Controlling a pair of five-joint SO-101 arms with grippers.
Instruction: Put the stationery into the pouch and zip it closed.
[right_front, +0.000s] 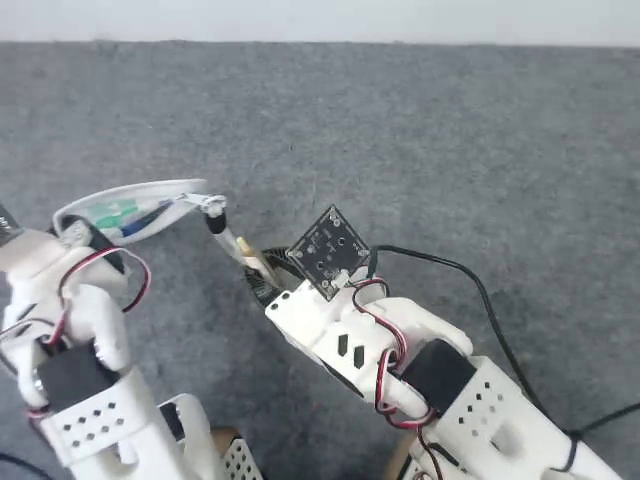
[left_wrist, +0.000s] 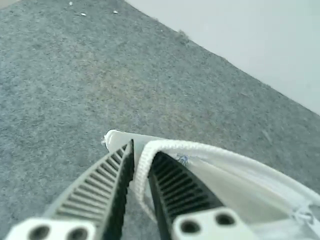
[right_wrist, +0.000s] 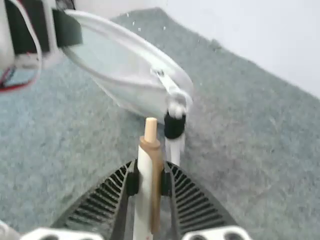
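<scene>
The left gripper (left_wrist: 133, 152) pinches the rim of the translucent pouch (left_wrist: 235, 175), some stationery (right_front: 125, 212) already inside. The right gripper (right_wrist: 148, 176) clamps a pen (right_wrist: 148, 150), its tip just short of the mouth ahead. Insertion and zipping apparently remain.

We see a translucent white zippered pouch (right_front: 140, 200) with green and blue showing through, a white plastic pen (right_wrist: 144, 170) tipped tan, and a mottled grey carpeted tabletop (right_front: 450, 130).
</scene>
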